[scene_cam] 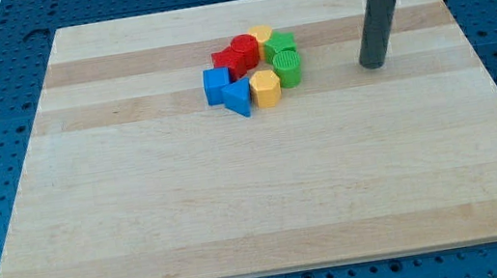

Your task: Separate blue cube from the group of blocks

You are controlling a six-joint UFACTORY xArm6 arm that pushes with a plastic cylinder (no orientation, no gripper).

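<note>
**Tip position relative to blue cube**

My tip (373, 64) rests on the board (145, 232) in its far right part, well apart from the block group. The arm carries no claw: it ends in a straight dark rod, so there is nothing to stand apart, together or clamped. The rod stands upright and touches no block.

The blue cube (216, 85) lies left of the tip, across the whole group, at the group's left edge. It is the block farthest from the tip. All other blocks lie between the cube and the tip or beside that line.

Group layout, near the board's middle and toward its far side:

- Blue cube: left edge, touching or just beside the blue triangle (239, 98) on its near right
- Blue triangle: nearest block of the group, just left of the yellow block (265, 88)
- Yellow block: a faceted prism, on the near side, just beside the green cylinder (287, 66)
- Green cylinder: right edge, closest to the tip, with a second green block (280, 44) just beyond it
- Two red blocks (237, 56): far left part, just beyond the blue cube; shapes unclear
- A second yellow block (261, 33): far edge, mostly hidden behind the red and green blocks

The blocks sit packed together, with no clear gap around the blue cube on its right side
</note>
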